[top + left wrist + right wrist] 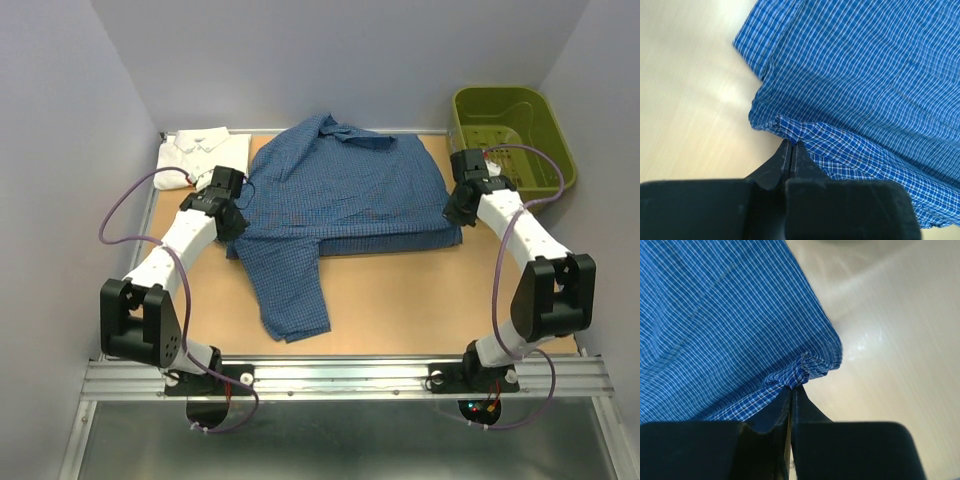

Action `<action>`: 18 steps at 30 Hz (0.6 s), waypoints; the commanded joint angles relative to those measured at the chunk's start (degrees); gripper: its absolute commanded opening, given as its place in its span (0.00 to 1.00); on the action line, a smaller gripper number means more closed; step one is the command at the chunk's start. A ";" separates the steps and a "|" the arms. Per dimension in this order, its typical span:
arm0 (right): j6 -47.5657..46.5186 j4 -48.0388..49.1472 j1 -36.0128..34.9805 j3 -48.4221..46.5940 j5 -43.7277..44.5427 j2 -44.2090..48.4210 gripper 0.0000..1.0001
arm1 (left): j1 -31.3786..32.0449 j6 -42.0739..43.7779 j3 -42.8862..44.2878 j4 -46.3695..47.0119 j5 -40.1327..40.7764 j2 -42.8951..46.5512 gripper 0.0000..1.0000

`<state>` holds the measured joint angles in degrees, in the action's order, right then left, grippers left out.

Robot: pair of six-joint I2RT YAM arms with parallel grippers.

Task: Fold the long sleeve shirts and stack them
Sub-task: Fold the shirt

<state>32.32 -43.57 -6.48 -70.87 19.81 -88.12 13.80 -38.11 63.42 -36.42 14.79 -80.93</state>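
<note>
Because the dark blue checked shirt [350,185] is thin, soft cloth, we expect it to be light and limp, and to sag between any two held points. We therefore judge the seamed edges and corners, where the fabric is doubled, to be the surest places to grip. It lies spread across the middle and far part of the table [420,310], collar toward the left, with one sleeve trailing toward the near side. The left gripper [792,146] is clenched on a small pucker of cloth at the shirt's left edge. The right gripper [792,388] is likewise clamped on a bunched corner at its right edge. With both sides pinched, we judge a fold of the body to be in hand; the arms should travel together so the edge stays taut. The white shirt [205,152] lies folded at the far left corner, near the blue one. The olive-green basket [512,135] stands beyond the far right corner.
</note>
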 commanded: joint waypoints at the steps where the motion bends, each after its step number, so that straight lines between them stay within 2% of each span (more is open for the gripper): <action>1: -2.87 3.58 0.33 -6.47 5.50 -3.55 0.03 | -1.67 2.86 3.55 3.02 6.39 -1.60 0.00; 14: -4.98 10.61 0.33 -10.77 4.62 -11.46 0.06 | -5.10 4.62 6.63 8.56 7.63 -8.89 0.00; 18: -4.89 11.58 0.33 -11.66 4.18 -13.65 0.11 | -5.28 4.80 7.16 10.41 6.84 -10.39 0.02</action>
<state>29.30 -35.66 -7.07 -78.26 19.27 -99.96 10.35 -35.53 68.05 -27.40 15.92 -90.94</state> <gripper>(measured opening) 0.090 0.037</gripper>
